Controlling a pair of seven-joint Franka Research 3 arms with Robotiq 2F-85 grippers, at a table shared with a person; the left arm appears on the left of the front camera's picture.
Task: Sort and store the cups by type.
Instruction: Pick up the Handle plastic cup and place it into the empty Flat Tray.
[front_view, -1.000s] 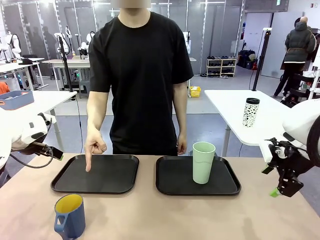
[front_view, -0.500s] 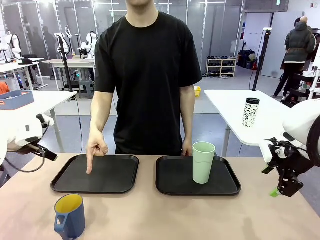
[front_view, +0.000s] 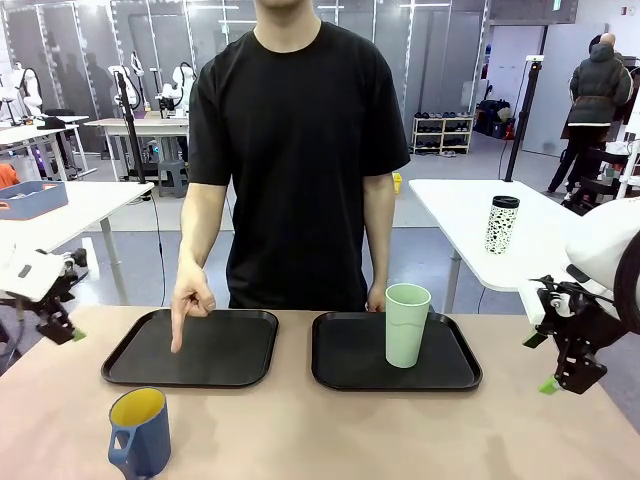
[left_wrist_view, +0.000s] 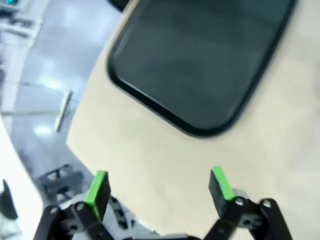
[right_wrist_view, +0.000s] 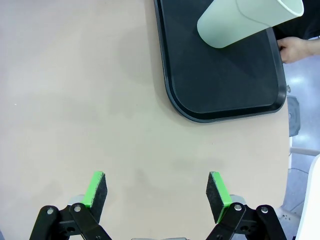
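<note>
My left gripper (left_wrist_view: 159, 187) hovers spread wide, empty, near the left tray (left_wrist_view: 200, 60) — my right gripper (right_wrist_view: 157, 192), equally spread, holds nothing beside the right tray (right_wrist_view: 220, 85) bearing the green tumbler (right_wrist_view: 240, 22).

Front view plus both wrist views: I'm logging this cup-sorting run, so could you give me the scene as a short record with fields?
tumbler: mint-green tumbler upright on the right tray
mug: blue mug on the table, in front of the left tray, not on it
person: person's hand, index finger pointing down at the left tray
left arm: left gripper open, empty, over the table beside a corner of the left tray
right arm: right gripper open, empty, over bare table beside the right tray
</note>
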